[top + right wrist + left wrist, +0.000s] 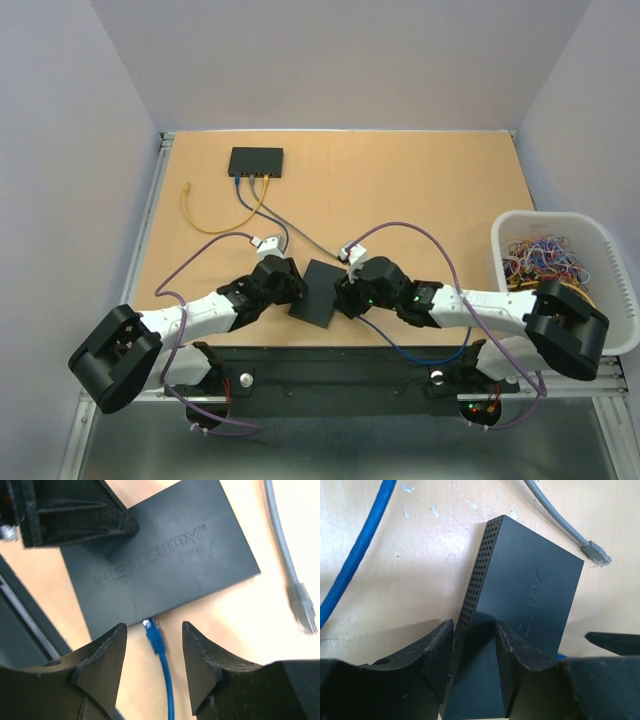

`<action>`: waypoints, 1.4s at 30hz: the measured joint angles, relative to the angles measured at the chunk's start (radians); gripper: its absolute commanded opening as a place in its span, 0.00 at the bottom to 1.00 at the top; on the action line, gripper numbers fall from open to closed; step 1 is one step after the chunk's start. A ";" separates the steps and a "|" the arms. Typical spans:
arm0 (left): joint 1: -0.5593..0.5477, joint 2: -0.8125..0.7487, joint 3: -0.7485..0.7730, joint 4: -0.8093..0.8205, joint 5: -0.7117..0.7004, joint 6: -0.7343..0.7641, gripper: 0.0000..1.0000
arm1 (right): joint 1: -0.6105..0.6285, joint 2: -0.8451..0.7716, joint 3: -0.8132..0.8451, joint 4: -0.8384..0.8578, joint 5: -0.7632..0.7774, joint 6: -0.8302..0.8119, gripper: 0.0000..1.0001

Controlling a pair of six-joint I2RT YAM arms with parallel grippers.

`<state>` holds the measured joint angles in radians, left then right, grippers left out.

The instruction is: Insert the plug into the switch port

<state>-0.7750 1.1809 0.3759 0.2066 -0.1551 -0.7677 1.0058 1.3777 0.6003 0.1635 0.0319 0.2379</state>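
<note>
From above, the switch (322,293) lies between my claws: the left claw (293,290) is at its left side, the right claw (347,296) at its right.

From my left wrist, my fingers (437,650) are part open at the switch's near end. They are not clamped on it, so a hard push from the plug could pivot the switch.

From my right wrist, the jaws stand apart around the blue plug (152,631), touching neither side. Its tip meets the switch's edge, but I cannot tell if it is seated. If not, the cable's spring may pull it out.
</note>
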 measured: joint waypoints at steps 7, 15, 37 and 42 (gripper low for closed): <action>0.038 -0.031 0.000 -0.046 0.011 0.013 0.49 | 0.003 -0.082 -0.032 -0.006 0.011 0.077 0.51; 0.056 -0.034 0.000 -0.050 0.024 0.023 0.49 | 0.003 0.050 -0.032 -0.014 0.008 0.116 0.46; 0.070 0.009 0.011 -0.011 0.072 0.037 0.45 | 0.021 0.067 -0.032 -0.028 -0.007 0.132 0.11; 0.070 0.022 0.012 0.010 0.085 0.033 0.45 | 0.023 0.079 -0.021 -0.032 -0.001 0.132 0.10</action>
<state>-0.7048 1.2030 0.3878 0.2165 -0.0704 -0.7345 1.0290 1.4570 0.5797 0.1314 0.0311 0.3698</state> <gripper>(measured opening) 0.450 0.220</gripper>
